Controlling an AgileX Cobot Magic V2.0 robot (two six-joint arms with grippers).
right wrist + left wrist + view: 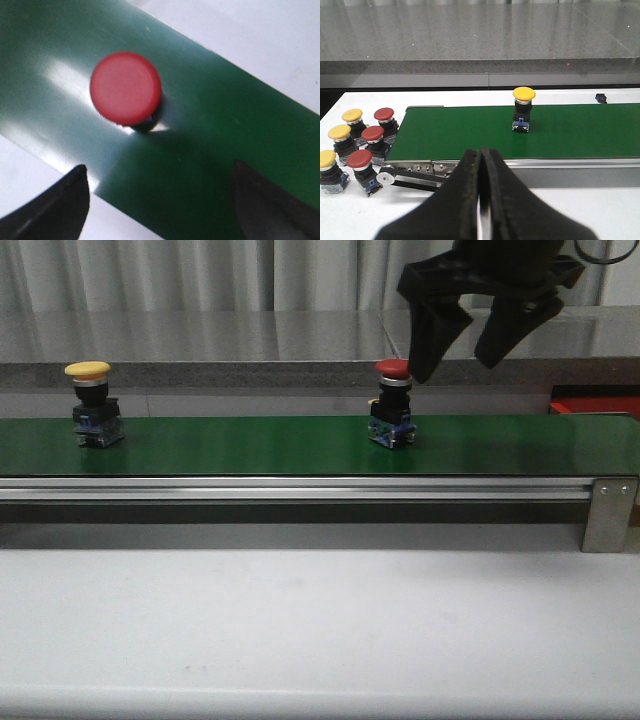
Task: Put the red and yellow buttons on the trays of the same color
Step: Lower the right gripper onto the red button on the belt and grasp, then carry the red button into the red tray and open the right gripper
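On the green conveyor belt [300, 445], right of centre: red button [392, 403], upright on its black and blue switch body. Far left on the same belt: yellow button [90, 402], also upright, well apart from the red one.

Above and just right of the red cap: right claw [455, 358], spread wide, empty, tilted, not yet around the button. In the right wrist view, red cap offset toward one finger, not centred between the tips.

Left claw [481, 165]: pressed together, holding nothing, near side of the belt, pointed toward the yellow button.

Beyond the right end of the belt: red tray [595, 400], only partly visible. No yellow tray in view. Off the left end of the belt, on the white surface [570, 205]: a cluster of spare red and yellow buttons [357, 142].

Risks from here, as judged:
- Descent with the present offset: one finger landing on the cap, tipping the top-heavy button.
- Closure on the glossy dome rather than the neck or body: slip-out during lift.
- Possible belt travel shifting the button during descent: missed grasp.
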